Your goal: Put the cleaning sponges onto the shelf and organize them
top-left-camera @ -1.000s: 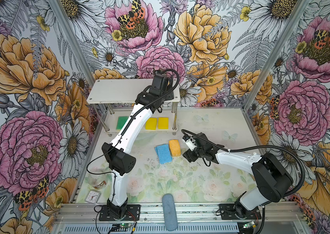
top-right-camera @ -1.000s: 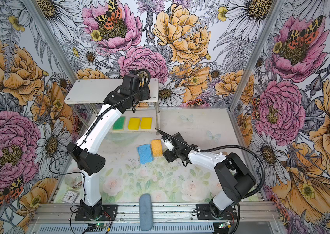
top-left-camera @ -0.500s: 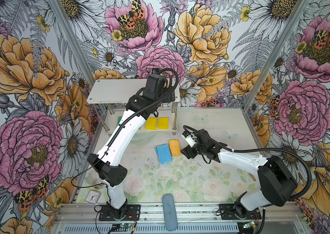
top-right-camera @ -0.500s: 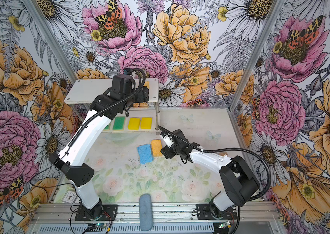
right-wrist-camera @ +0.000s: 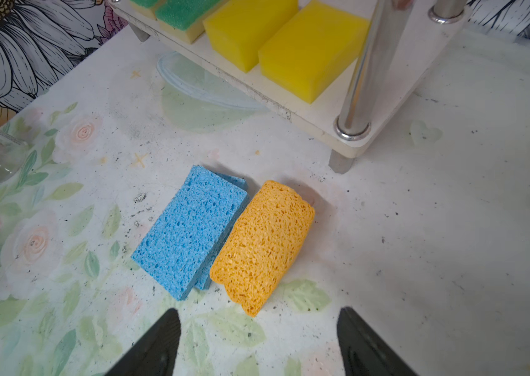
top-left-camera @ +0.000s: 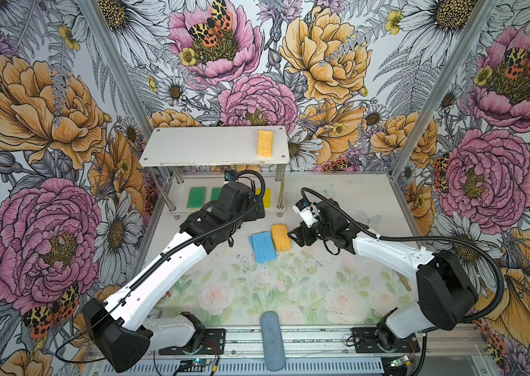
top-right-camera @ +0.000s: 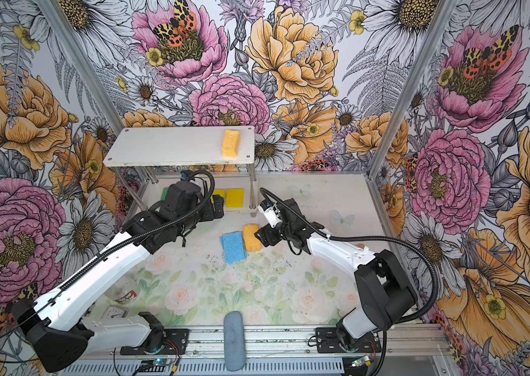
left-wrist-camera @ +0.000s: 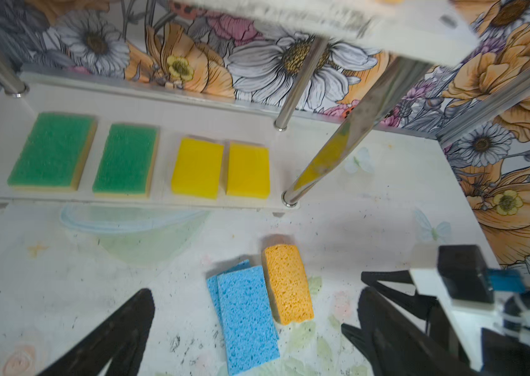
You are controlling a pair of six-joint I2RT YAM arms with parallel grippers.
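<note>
Flowered tabletop (top-left-camera: 322, 286), grey cylinder (top-left-camera: 271, 340) at its front edge. Shelf (top-left-camera: 205, 146) behind: green sponges (left-wrist-camera: 52, 151) and yellow sponges (left-wrist-camera: 197, 167) below, one orange sponge (top-left-camera: 264, 143) on top. Stacked blue sponges (right-wrist-camera: 188, 234) touch a loose orange sponge (right-wrist-camera: 263, 247) between both arms. Left gripper (left-wrist-camera: 255, 302) and right gripper (right-wrist-camera: 258, 314) are well above the table, fingers apart, empty.

The left arm (top-left-camera: 172, 260) and right arm (top-left-camera: 387, 252) have white shells, black joints and black ribbed cable hoses (top-left-camera: 413, 240). The left gripper (left-wrist-camera: 256, 290) and right gripper (right-wrist-camera: 258, 311) have black tapered fingers (right-wrist-camera: 159, 341).

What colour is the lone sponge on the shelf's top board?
Sponge: pale orange, clearest in a top view.
</note>
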